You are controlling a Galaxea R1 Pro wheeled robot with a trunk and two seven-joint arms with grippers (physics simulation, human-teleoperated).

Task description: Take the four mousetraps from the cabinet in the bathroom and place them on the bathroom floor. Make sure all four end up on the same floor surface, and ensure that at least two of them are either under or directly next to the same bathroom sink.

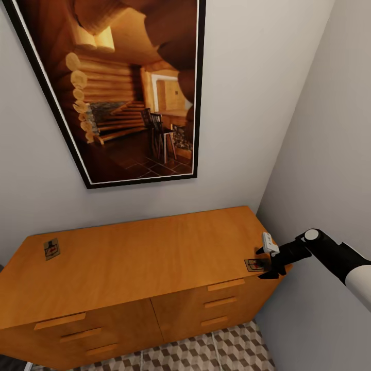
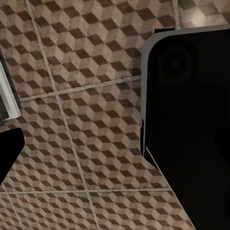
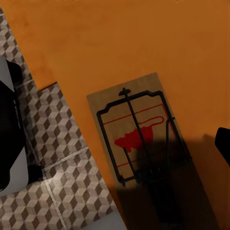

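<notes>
Two mousetraps lie on top of the orange-brown cabinet [image 1: 154,257]. One mousetrap [image 1: 51,249] is near its far left corner. The other mousetrap [image 1: 256,265] sits at the right end, close to the front edge. My right gripper [image 1: 270,267] hovers right at this trap, open, with nothing held. The right wrist view looks down on the same mousetrap [image 3: 139,139], flat on the wood, with one dark fingertip [image 3: 223,143] at the frame's edge and the gripper's shadow across the trap's near end. The left wrist view faces the cube-patterned bathroom floor [image 2: 86,96], with one black fingertip [image 2: 7,153] at the edge.
A large framed cabin picture [image 1: 129,93] hangs above the cabinet. A grey side wall [image 1: 330,154] closes in just right of the cabinet's end. The patterned floor [image 1: 216,350] runs in front of the drawers. My dark base [image 2: 191,120] stands on the tiles.
</notes>
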